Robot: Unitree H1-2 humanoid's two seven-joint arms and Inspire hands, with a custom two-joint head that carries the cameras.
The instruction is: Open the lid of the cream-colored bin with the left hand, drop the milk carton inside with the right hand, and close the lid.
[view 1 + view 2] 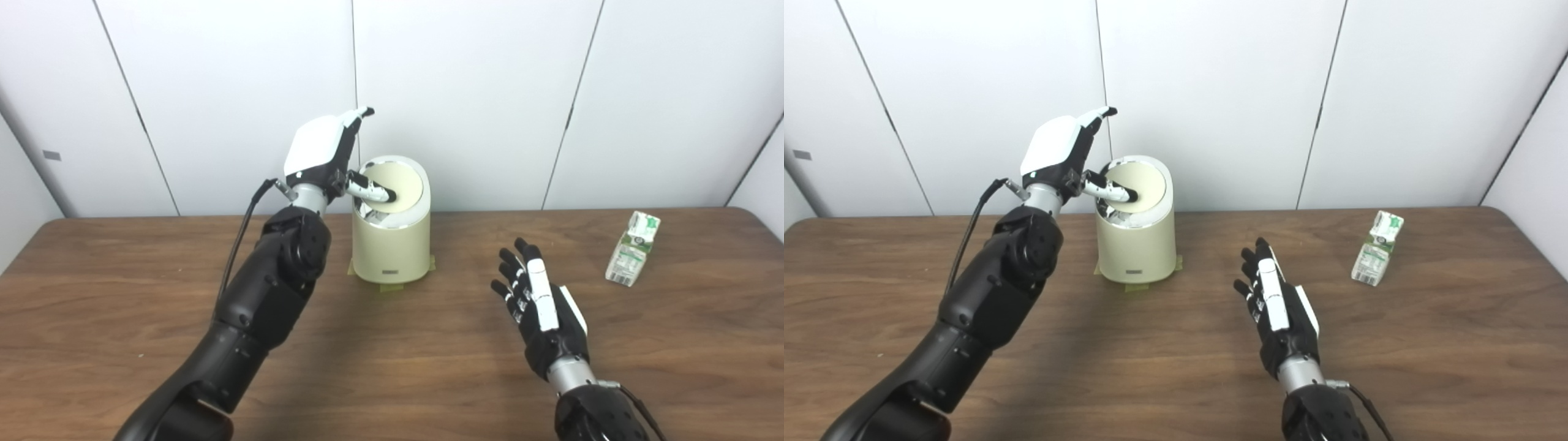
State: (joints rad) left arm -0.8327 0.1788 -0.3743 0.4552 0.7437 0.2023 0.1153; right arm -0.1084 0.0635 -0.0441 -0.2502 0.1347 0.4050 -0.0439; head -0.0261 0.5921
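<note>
Left hand (324, 153) over cream-coloured cylindrical bin (391, 245), one digit pressing its round tilting lid (395, 187), holding nothing. Best push near rim (lid looks partly tipped). Right hand (542, 306) empty, fingers spread, above wooden tabletop (429, 367); green-and-white milk carton (633, 248) upright, well right of it.

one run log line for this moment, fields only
left robot hand: thumb pressing tilted lid of cream-colored cylindrical bin | right robot hand: open, empty | green-and-white milk carton: standing on wooden table
</note>
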